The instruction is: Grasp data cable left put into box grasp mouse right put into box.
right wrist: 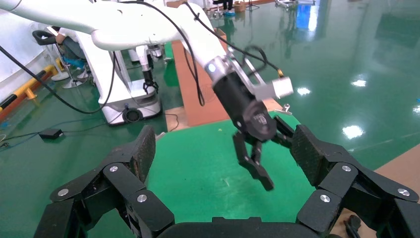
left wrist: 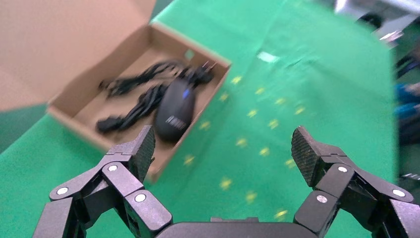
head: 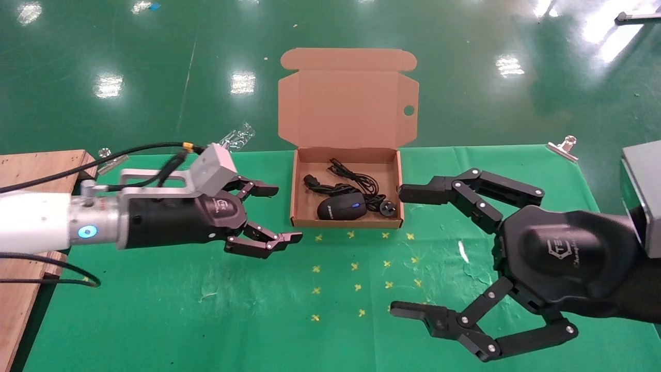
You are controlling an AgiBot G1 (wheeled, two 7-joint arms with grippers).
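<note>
Looking at the green table cloth [head: 206, 310] first: it carries everything, and the box [head: 346, 155] is my landmark, standing at the far middle of it with lid open and leaning back.

Right gripper [head: 408, 253] is the biggest thing near me, on the right side of the box and nearer to me than it; its far fingertip is just beside the box's right-hand front corner, apart I think. Fingers spread very wide, nothing between them. Left gripper [head: 284, 214] hangs on the left side of the box, close to its left wall, also spread open and holding nothing; left wrist view shows the same, w/ the box ahead of the pads.

Inside the box: data cable [head: 330, 185] lies as a loose bundle across the floor from the left wall toward the right front corner, silver-prong plug [head: 388, 209] at that corner. Mouse [head: 341, 207] sits at the front wall, middle, long axis running left-right, blue spot up, partly on the cords.

My judgement: both things are already in, so no grasp remains. Both claws point inward at the box from opposite sides; left is nearer to the cable, right nearer to the plug end. Next I would only pull both arms away w/o touching the walls.
</note>
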